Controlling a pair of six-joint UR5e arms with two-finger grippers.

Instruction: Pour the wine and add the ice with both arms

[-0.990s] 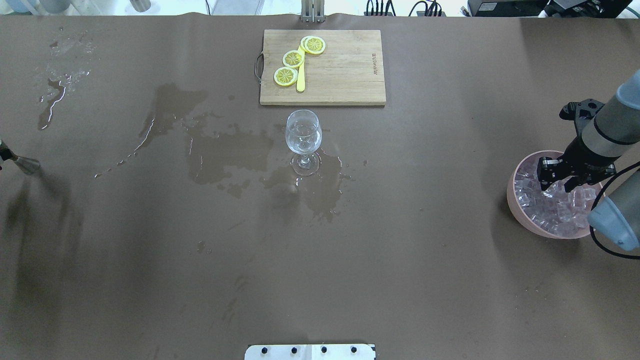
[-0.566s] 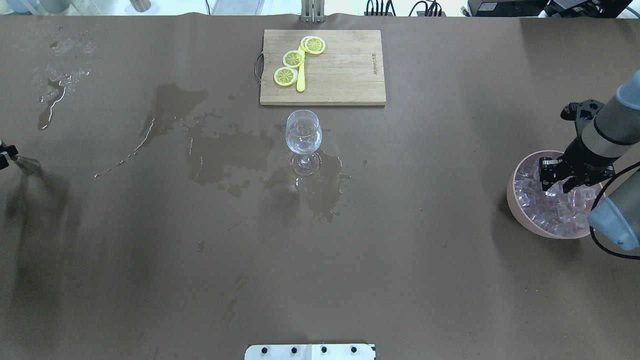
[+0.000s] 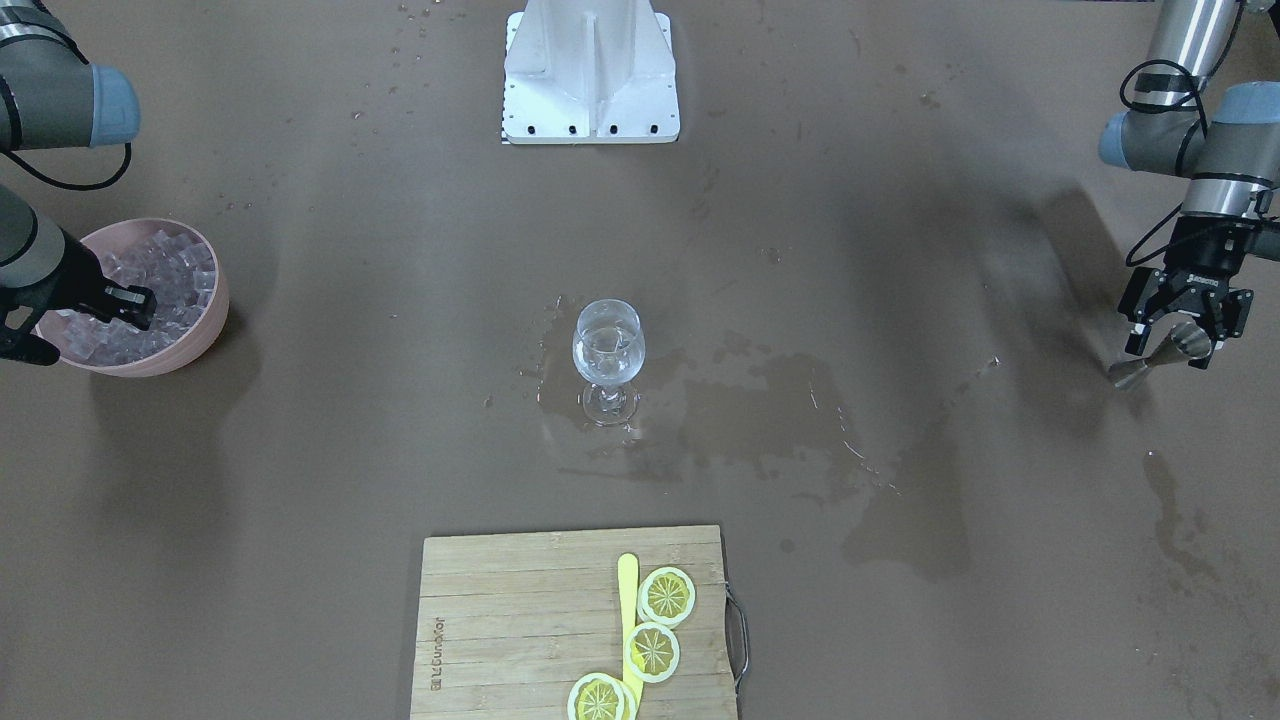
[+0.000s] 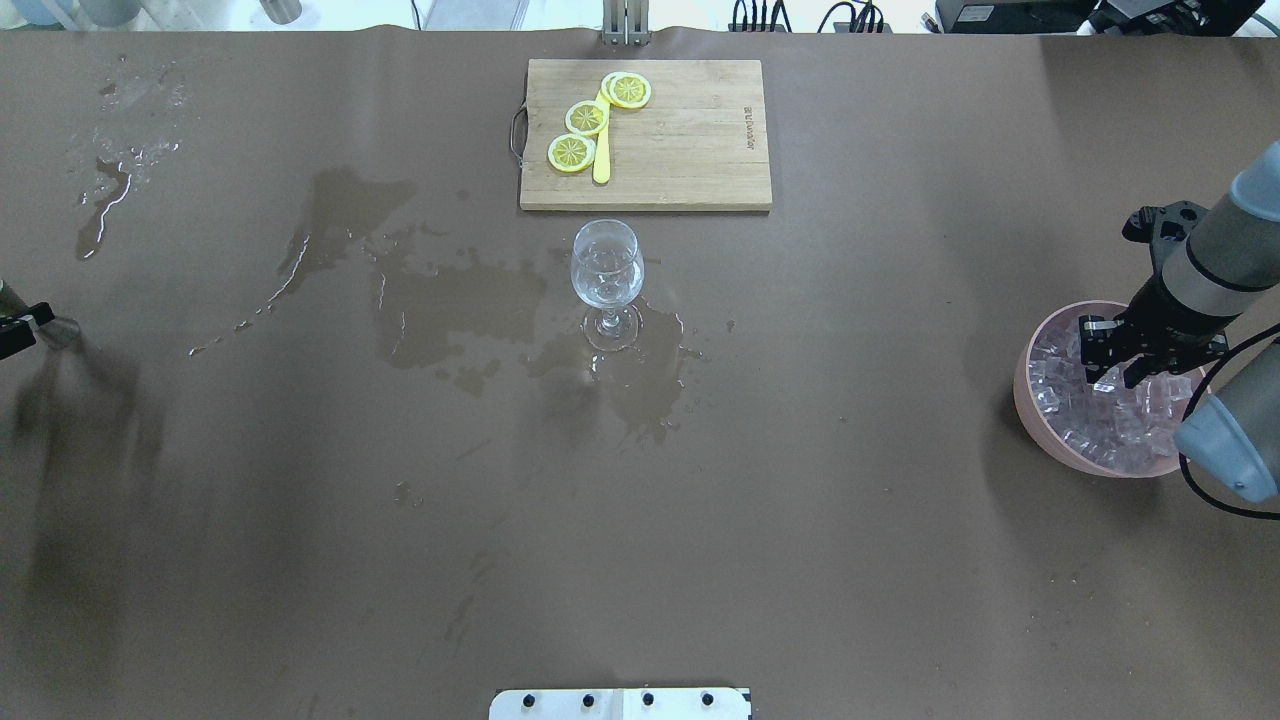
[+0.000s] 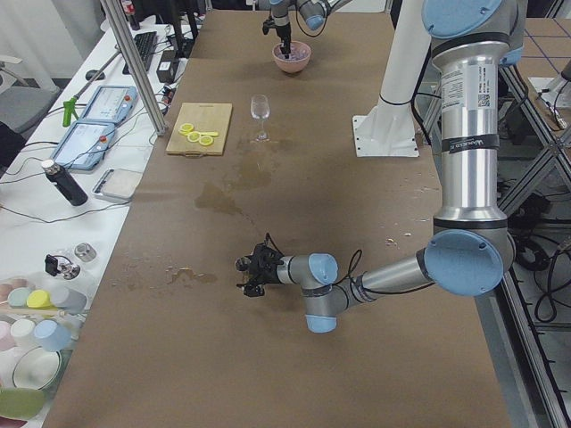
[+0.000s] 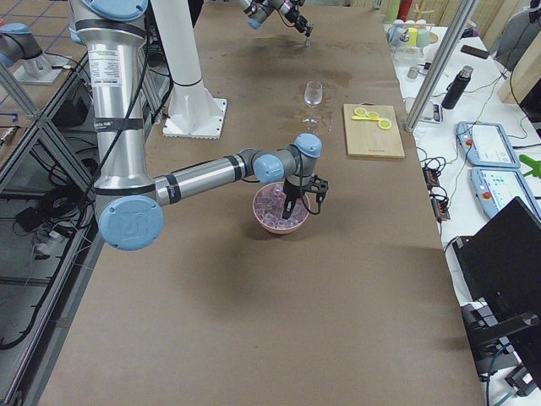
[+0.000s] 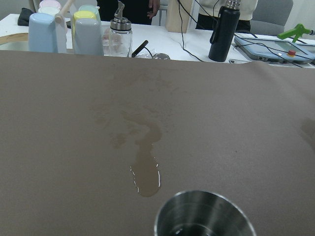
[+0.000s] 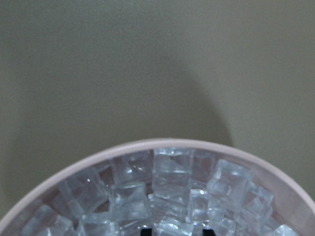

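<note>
Desk (image 4: 800, 500): brown matte sheet with wet patches.

Right arm (image 4: 1225, 240), a grey tube, is at the right edge. Its claw (image 4: 1108, 376) points straight down over a round pink bowl (image 4: 1030, 400). Fingers sit part-spread with a cube between the tips; cannot tell if it is gripped.

Left arm (image 3: 1225, 150) is at the left edge. Its claw (image 3: 1172, 345) is open around a steel cup (image 3: 1135, 370), long axis tilted, flared end low toward mid-desk.

Wooden board (image 4: 690, 150), far centre.

Ice (image 4: 1090, 430): glassy cubes heaped in the bowl.

Stemmed glass (image 4: 606, 250), upright at mid-desk, holds the wine (image 4: 605, 288), clear and shallow.
</note>
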